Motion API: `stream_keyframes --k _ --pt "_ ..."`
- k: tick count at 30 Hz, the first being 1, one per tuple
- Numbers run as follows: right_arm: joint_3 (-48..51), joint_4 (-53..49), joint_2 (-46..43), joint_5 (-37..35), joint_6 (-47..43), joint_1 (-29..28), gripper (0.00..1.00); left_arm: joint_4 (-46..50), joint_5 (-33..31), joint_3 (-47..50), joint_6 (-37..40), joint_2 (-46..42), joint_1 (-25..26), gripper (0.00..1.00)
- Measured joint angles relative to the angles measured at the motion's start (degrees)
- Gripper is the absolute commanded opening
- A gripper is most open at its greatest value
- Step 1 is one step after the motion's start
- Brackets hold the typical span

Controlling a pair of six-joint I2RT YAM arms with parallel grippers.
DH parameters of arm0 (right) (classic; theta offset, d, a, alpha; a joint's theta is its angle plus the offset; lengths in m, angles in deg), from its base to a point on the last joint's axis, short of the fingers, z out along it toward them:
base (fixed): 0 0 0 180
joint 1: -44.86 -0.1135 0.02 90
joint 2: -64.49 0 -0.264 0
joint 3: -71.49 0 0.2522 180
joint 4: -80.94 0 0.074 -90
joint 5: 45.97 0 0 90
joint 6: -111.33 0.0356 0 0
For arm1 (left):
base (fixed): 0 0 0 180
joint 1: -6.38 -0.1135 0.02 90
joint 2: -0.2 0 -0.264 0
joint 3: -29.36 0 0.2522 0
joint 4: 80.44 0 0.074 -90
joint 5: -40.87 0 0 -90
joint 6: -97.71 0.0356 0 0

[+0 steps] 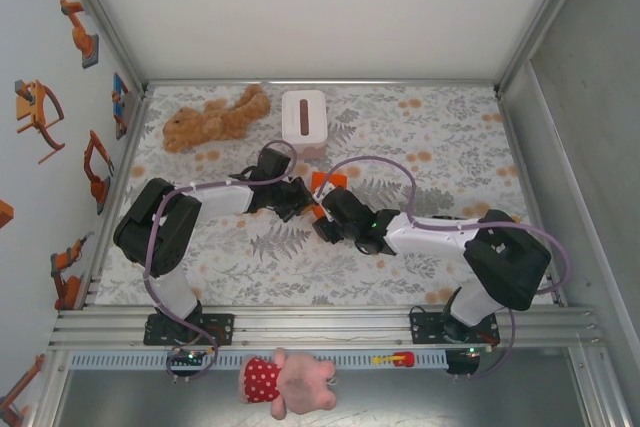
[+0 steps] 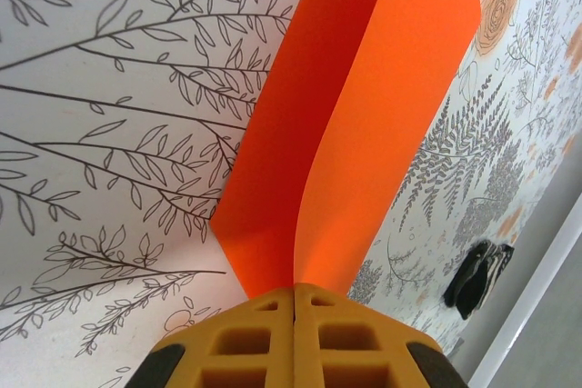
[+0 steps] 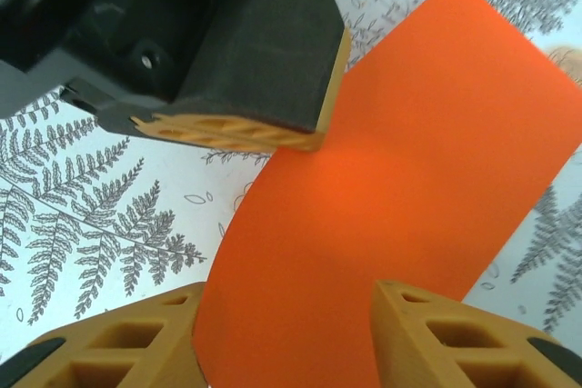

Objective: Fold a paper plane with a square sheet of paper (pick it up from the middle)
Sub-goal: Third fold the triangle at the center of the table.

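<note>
The square sheet of paper (image 2: pixel 364 106) is bright orange and doubled over, its two layers rising side by side out of my left gripper (image 2: pixel 295 290), which is shut on it. In the right wrist view the sheet (image 3: pixel 409 161) curves up off the table, and the left gripper's fingers (image 3: pixel 236 129) pinch it at its upper edge. My right gripper (image 3: pixel 289 288) is open, with the lower part of the sheet lying across the gap between its fingers. From above, both grippers (image 1: pixel 295 197) (image 1: pixel 325 219) meet mid-table, with bits of the orange sheet (image 1: pixel 328 181) showing between them.
A white tissue box (image 1: pixel 303 117) and a brown teddy bear (image 1: pixel 215 117) lie at the back of the floral tablecloth (image 1: pixel 450 137). A pink plush toy (image 1: pixel 290 382) sits on the near rail. Walls close in on the left and right.
</note>
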Motion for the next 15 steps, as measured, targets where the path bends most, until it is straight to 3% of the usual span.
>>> stream_keyframes --k 15 --pt "0.0 0.2 1.3 1.3 0.1 0.0 0.34 0.0 0.2 0.0 0.0 0.0 0.0 0.00"
